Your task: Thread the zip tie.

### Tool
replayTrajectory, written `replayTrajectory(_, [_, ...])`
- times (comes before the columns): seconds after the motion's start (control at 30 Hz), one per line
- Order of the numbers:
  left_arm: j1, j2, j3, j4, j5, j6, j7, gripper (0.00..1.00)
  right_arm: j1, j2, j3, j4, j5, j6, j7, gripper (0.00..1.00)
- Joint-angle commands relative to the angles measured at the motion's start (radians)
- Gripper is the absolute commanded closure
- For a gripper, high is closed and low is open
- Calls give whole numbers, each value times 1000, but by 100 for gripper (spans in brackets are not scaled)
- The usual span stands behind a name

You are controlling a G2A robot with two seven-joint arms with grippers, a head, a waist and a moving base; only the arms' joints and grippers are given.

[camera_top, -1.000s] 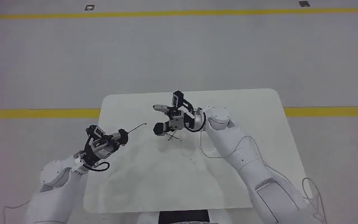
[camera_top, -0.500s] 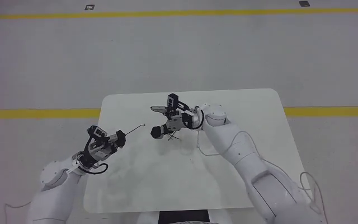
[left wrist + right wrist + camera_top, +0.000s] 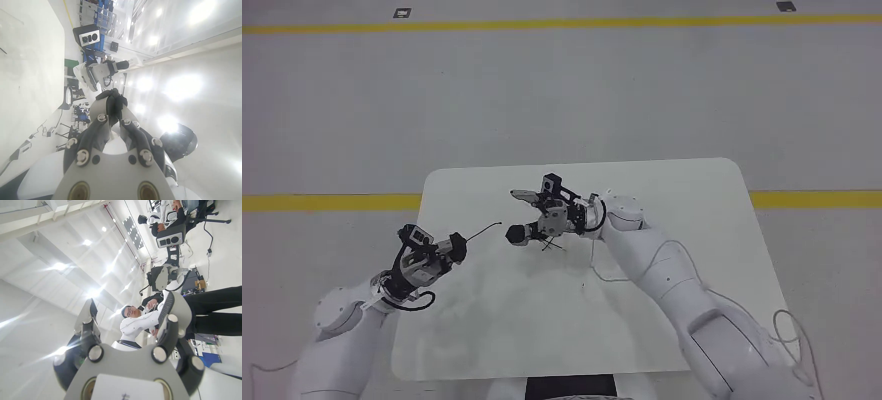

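Risk first. My left jaws are clenched on one end of the zip tie (image 3: 483, 231), so nearly all of its length stands unsupported in the air over the table (image 3: 682, 200). A strip that thin will likely flex or quiver with any wrist motion, and the free tip could slide past my right jaws instead of going between them. My right jaws are spread wide and hold nothing. They stand near the tip, not touching it. If they close off-line, I judge they would push the tie aside or twist it in the left grip.

Second risk: thin dark strips (image 3: 552, 243) lie on the table below my right jaws, and a low approach could disturb them.

Condition of the tie: black, slender and nearly straight, running from my left jaws toward the right ones. I cannot tell which end carries the head, as it is too small to make out.
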State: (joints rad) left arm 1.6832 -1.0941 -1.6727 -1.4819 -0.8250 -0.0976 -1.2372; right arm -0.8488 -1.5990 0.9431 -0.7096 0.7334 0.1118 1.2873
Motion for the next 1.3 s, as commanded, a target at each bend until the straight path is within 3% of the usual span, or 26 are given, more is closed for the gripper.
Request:
replayTrajectory(0.0, [0,0,0,0,0,0,0,100,2,-3,-6,9,5,-6,1,62])
replayTrajectory(0.4, [0,0,0,0,0,0,0,100,15,-20,-33,63,24,-36,19,69])
replayTrajectory(0.57, [0,0,0,0,0,0,0,100,17,-25,-39,67,30,-43,26,80])
replayTrajectory(0.9, [0,0,0,0,0,0,0,100,21,-33,-54,68,30,-51,31,84])
replayTrajectory(1.13, [0,0,0,0,0,0,0,100,26,-36,-60,70,23,-54,26,99])
replayTrajectory(1.27, [0,0,0,0,0,0,0,100,27,-38,-63,70,22,-53,24,100])
